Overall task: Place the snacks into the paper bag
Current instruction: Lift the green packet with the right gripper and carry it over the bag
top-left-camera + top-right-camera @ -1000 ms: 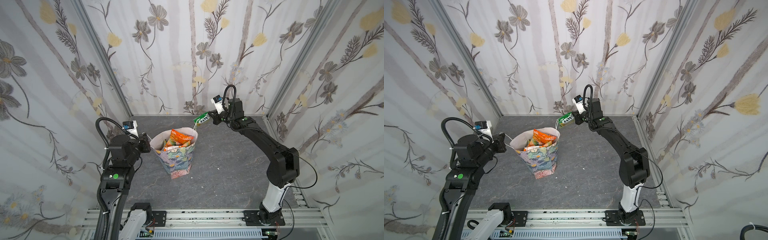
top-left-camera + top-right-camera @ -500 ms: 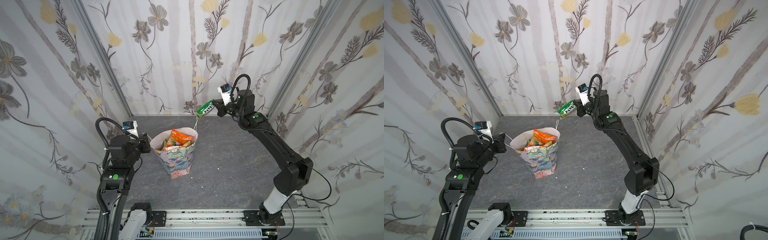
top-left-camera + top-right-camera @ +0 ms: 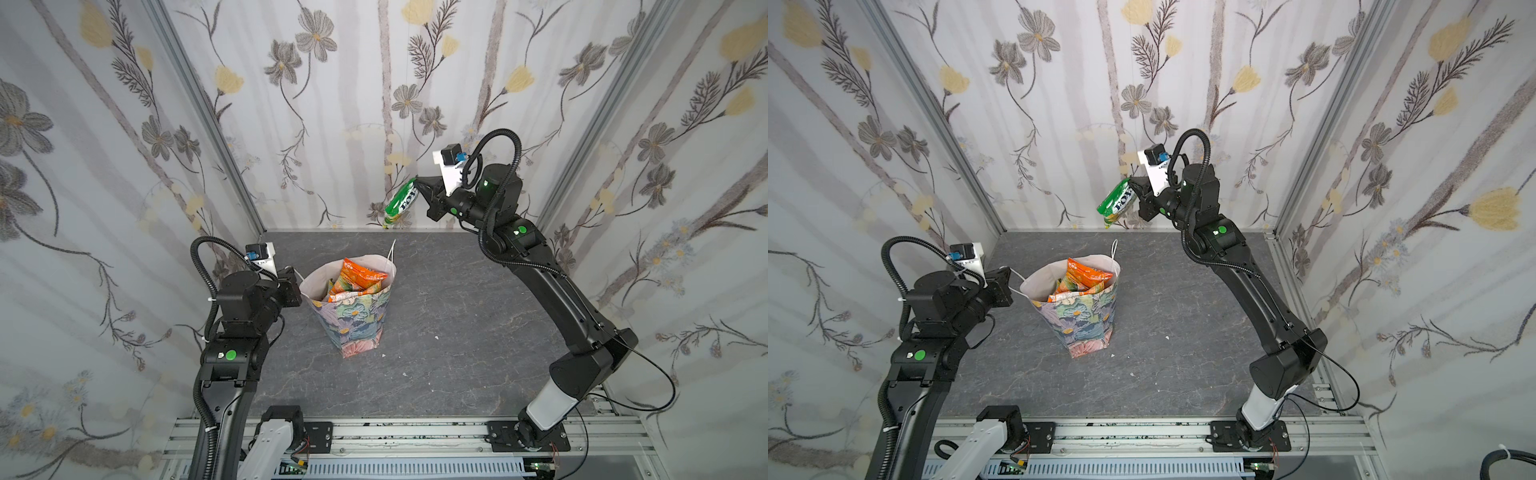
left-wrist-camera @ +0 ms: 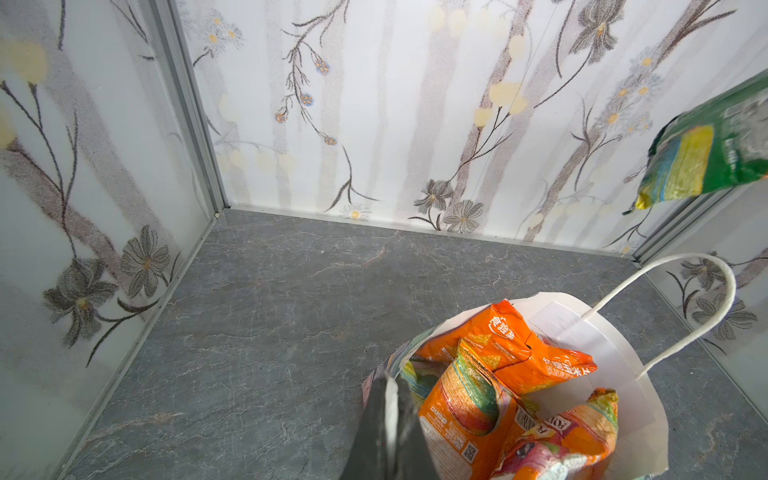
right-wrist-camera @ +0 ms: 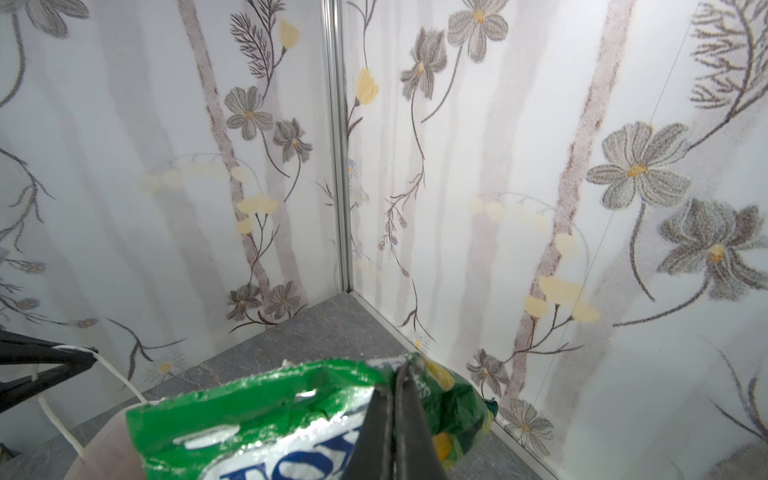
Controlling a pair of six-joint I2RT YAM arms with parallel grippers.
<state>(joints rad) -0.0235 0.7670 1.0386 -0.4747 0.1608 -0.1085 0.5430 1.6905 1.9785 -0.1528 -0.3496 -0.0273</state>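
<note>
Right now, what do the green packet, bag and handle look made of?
Green packet: likely glossy plastic film; crinkles, bright glints. Paper bag: matte printed paper, white inside; crisp creases. Handle: thin white cord, fibre unclear; it holds a stiff loop.

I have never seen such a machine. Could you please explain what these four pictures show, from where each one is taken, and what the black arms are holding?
These are two black robot arms on a grey table, inside walls with flower wallpaper. Two pictures look down from one camera head above the front, so they are almost equal. The other two come from a small camera on each arm's wrist, looking along its pincer. On the table stands one flowered paper bag, open, with orange packets sticking out. The left pincer is shut on the bag's white cord handle. The right pincer is shut on a green packet, held high in the air, not yet in the bag.
</note>
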